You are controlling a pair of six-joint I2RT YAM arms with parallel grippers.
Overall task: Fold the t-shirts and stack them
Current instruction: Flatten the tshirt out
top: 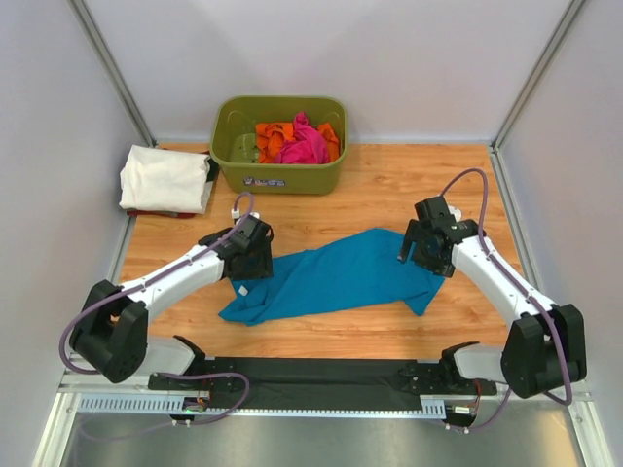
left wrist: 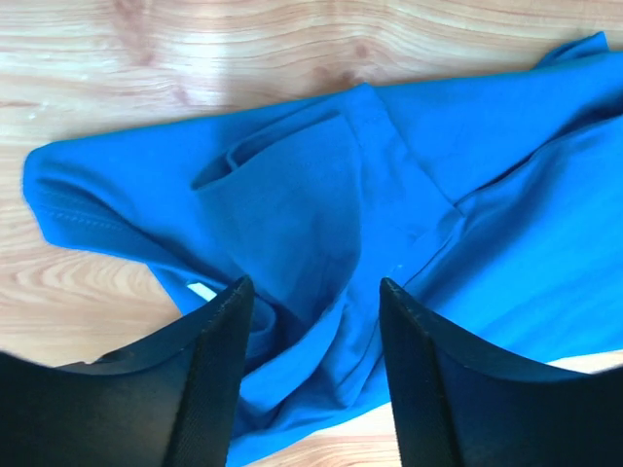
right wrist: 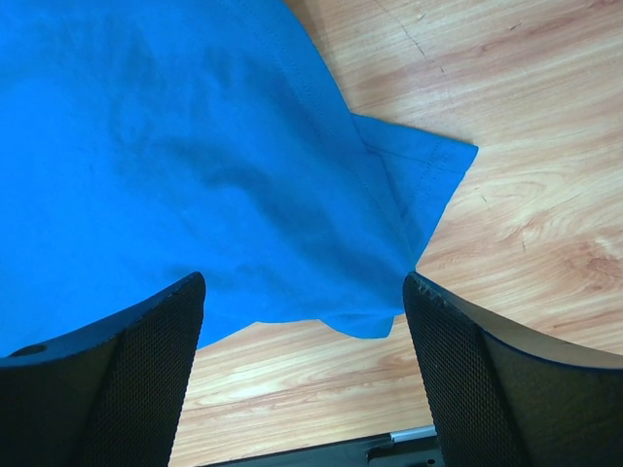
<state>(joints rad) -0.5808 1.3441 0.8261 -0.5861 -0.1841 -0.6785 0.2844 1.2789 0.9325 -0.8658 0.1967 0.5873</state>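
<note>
A teal-blue t-shirt (top: 331, 277) lies crumpled and stretched out across the middle of the table. My left gripper (top: 253, 269) hovers over its left end. In the left wrist view that gripper (left wrist: 313, 311) is open, and a bunched fold of the blue cloth (left wrist: 321, 195) sits between its fingers (left wrist: 219, 370). My right gripper (top: 421, 255) is over the shirt's right end. In the right wrist view it (right wrist: 304, 292) stands open above the shirt's hem and sleeve (right wrist: 419, 170), holding nothing. A folded white t-shirt (top: 165, 177) lies at the back left. Pink (top: 304, 146) and orange (top: 268, 136) t-shirts sit in the tub.
An olive-green plastic tub (top: 282, 177) stands at the back centre of the wooden table (top: 389, 185). Grey walls enclose the table on three sides. The arms' black base rail (top: 321, 372) runs along the near edge.
</note>
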